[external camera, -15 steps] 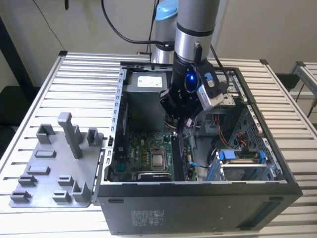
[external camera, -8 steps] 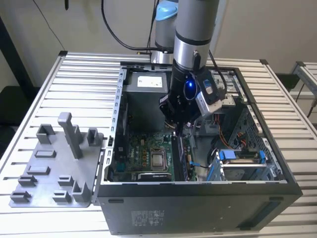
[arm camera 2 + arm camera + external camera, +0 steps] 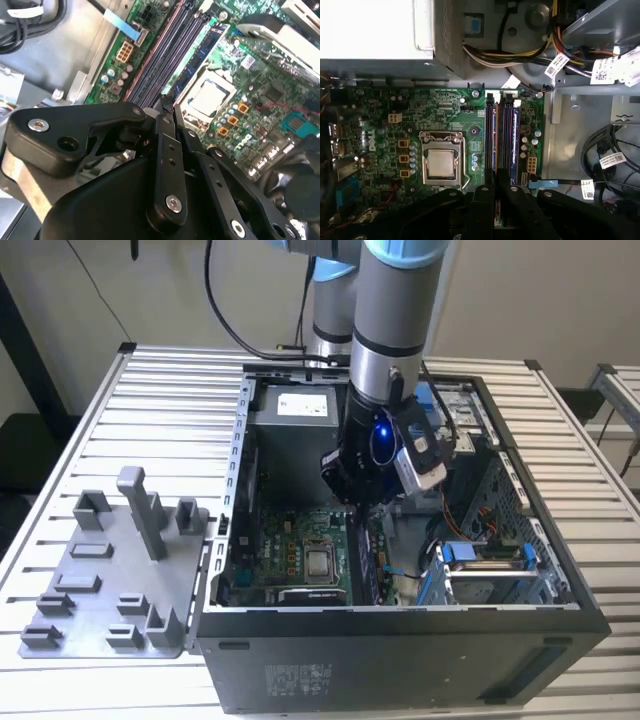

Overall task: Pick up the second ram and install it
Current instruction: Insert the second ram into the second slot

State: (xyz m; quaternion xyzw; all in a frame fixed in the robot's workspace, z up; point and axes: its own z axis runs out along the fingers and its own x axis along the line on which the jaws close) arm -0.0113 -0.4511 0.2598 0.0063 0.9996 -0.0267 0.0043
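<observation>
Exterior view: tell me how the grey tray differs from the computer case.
Colour: the grey tray is light grey; the computer case is black. Shape: the tray is a flat plate with upright posts; the case is a deep open box showing a motherboard. State: the gripper hangs inside the case, not over the tray. Both sit on the slatted table.

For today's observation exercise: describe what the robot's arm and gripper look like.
The arm is a grey metal tube with a light-blue joint cap and black cables trailing behind. A blue light glows at its wrist. The gripper is matt black, built of flat linkage bars fastened with silver screws.
</observation>
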